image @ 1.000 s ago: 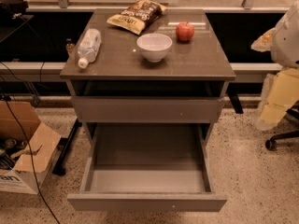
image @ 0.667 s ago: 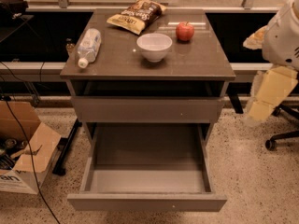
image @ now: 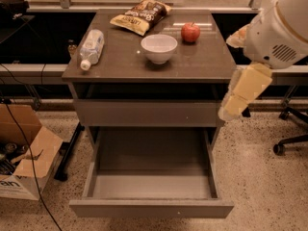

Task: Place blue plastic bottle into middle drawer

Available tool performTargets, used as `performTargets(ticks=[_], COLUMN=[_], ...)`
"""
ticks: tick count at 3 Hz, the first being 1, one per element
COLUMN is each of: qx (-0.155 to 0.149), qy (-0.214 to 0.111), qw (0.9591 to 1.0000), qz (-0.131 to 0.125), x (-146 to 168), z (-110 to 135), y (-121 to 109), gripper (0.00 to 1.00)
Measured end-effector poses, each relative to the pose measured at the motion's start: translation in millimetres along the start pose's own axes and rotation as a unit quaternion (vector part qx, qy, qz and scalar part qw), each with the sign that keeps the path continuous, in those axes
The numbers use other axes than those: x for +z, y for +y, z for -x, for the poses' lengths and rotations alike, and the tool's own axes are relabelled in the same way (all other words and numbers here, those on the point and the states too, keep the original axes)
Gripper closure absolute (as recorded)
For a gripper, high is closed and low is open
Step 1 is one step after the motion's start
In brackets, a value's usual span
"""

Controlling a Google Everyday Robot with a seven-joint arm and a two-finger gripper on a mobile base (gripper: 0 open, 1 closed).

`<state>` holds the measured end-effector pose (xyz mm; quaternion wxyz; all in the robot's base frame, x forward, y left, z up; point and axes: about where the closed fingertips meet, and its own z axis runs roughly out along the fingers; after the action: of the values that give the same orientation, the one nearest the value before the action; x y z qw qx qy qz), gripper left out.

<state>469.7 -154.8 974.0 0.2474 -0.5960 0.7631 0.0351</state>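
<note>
The blue plastic bottle [image: 91, 48] lies on its side at the left edge of the cabinet top, white cap toward the front. The middle drawer [image: 151, 209] is pulled wide open below, and its grey inside is bare. My arm comes in from the upper right. Its pale lower end, where the gripper [image: 230, 108] is, hangs beside the cabinet's right front corner well above the height of the cabinet top. It is far from the bottle and holds nothing that I can see.
On the cabinet top stand a white bowl [image: 159, 47], a red apple [image: 190, 32] and a chips bag [image: 140, 16]. A cardboard box [image: 26, 163] and cables lie on the floor to the left. An office chair base [image: 290, 137] stands to the right.
My arm has swung left and forward, from the frame's right edge to the cabinet's right side. The bottle, bowl, apple and drawer have not moved.
</note>
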Motion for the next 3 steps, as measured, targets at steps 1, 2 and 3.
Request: performTargets(ticks=[1, 2, 3], qx=[-0.006, -0.007, 0.007], qy=[-0.053, -0.053, -0.062], qw=[0.9983, 0.9982, 0.9979], qz=[0.024, 0.025, 0.017], x=[46.2, 47.8, 54.7], z=[44.0, 44.2, 46.5], y=[-20.6, -20.8, -23.4], gripper=[0.00, 0.00, 0.00])
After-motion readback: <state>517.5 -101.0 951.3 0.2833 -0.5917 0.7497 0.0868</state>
